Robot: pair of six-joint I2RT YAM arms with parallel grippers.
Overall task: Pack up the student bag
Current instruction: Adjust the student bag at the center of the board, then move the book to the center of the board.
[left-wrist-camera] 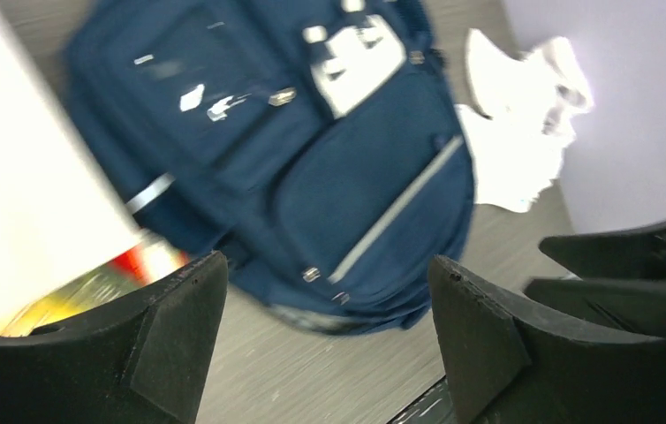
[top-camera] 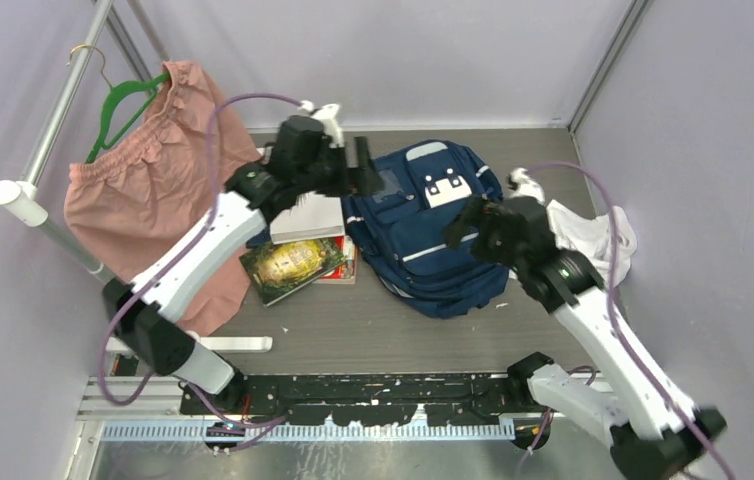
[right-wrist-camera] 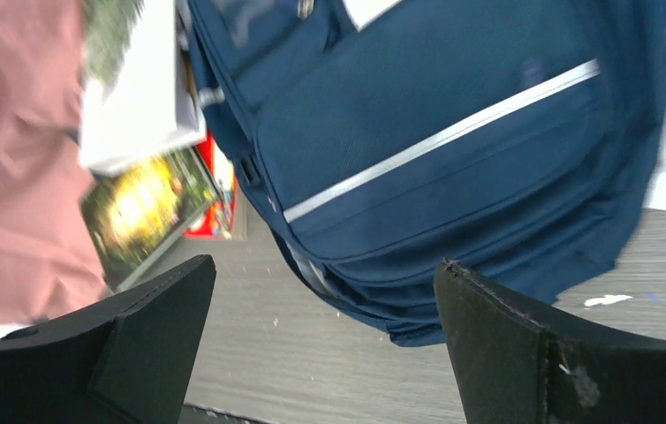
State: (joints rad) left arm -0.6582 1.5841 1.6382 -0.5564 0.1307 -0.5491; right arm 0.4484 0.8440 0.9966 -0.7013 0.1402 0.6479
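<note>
The student bag (top-camera: 423, 225) is a navy backpack with white stripes and a white patch, lying flat and closed on the table's middle. It also shows in the left wrist view (left-wrist-camera: 356, 185) and the right wrist view (right-wrist-camera: 453, 168). My left gripper (top-camera: 365, 170) hovers over the bag's upper left edge, open and empty, jaws wide apart (left-wrist-camera: 325, 265). My right gripper (top-camera: 463, 225) hovers over the bag's right side, also open and empty (right-wrist-camera: 325, 265). Neither gripper touches the bag.
A white book (top-camera: 308, 218) lies on a green-yellow book (top-camera: 293, 262) and a red book (top-camera: 341, 270), left of the bag. Pink shorts (top-camera: 148, 190) hang on a green hanger (top-camera: 123, 105) from a rail at left. A white cloth (top-camera: 593, 235) lies right of the bag.
</note>
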